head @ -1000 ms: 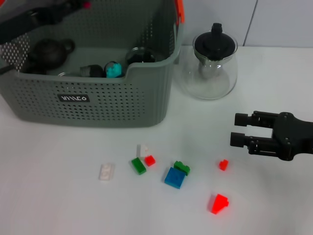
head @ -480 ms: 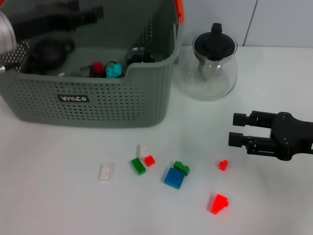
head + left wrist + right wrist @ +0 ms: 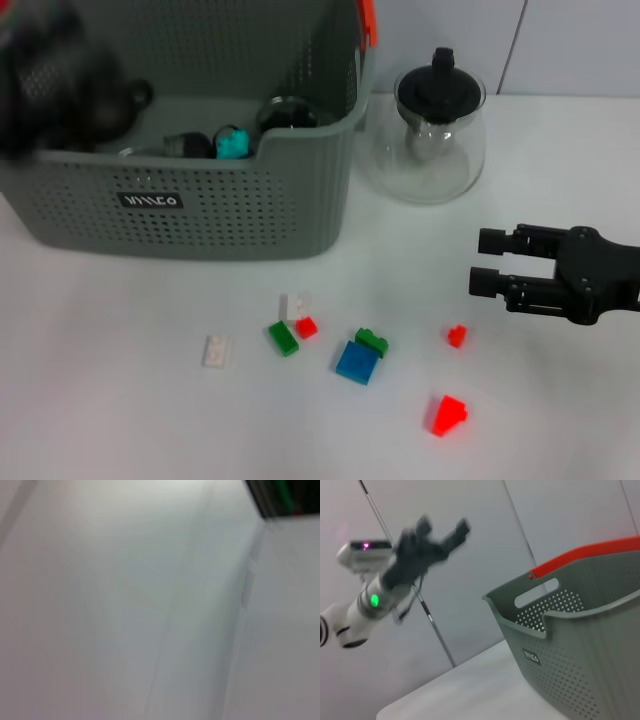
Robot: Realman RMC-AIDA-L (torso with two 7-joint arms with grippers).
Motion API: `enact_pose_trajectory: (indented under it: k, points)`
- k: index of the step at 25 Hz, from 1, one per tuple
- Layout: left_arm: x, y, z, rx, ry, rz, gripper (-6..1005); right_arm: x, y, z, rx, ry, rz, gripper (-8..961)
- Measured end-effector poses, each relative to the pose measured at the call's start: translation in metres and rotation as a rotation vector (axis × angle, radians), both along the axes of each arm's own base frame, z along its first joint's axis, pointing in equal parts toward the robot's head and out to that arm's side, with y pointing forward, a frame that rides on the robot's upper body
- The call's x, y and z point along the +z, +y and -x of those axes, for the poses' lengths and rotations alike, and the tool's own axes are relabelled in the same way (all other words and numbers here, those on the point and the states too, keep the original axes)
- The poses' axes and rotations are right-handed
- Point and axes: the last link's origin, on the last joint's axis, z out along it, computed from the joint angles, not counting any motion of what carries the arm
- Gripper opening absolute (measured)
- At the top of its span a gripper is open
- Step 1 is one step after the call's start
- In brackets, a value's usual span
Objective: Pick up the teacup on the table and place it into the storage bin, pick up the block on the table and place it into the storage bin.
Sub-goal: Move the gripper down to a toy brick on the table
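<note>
Right hand (image 3: 482, 262), fingers apart and empty, hovers above the tabletop (image 3: 120, 400) just beside the small red block (image 3: 456, 336), a light, rigid, slippery piece best pinched across its flat sides.

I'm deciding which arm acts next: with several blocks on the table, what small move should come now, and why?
Probably the left tool, open and empty, should swing over and lower onto the white block at the left of the table. That block lies farthest left, and the left tool is raised, open, at the storage bin.
</note>
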Motion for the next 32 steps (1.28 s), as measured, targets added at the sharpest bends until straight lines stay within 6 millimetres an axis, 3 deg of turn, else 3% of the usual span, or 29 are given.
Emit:
enact_pose_trajectory:
  k: [6, 12, 22, 25, 30, 32]
  points:
    - [-0.074, -0.051, 0.051, 0.046, 0.331, 0.114, 937, 0.0, 0.001, 0.0, -0.001, -0.001, -0.001, 733]
    - [-0.123, -0.069, 0.069, 0.034, 0.413, 0.098, 902, -0.001, 0.0, 0.0, -0.004, 0.0, 0.0, 733]
    - [-0.163, -0.07, 0.084, 0.117, 0.513, 0.009, 844, -0.001, -0.001, -0.001, -0.01, 0.002, 0.0, 733]
    - [-0.169, -0.071, 0.085, 0.127, 0.534, -0.027, 622, -0.001, 0.0, 0.0, -0.009, 0.003, 0.0, 733]
    - [-0.177, -0.072, 0.09, 0.152, 0.568, -0.024, 436, -0.001, 0.0, 0.0, -0.008, 0.003, 0.001, 732]
    - [-0.179, -0.073, 0.091, 0.158, 0.577, -0.019, 437, -0.001, 0.0, 0.0, -0.008, 0.003, 0.001, 732]
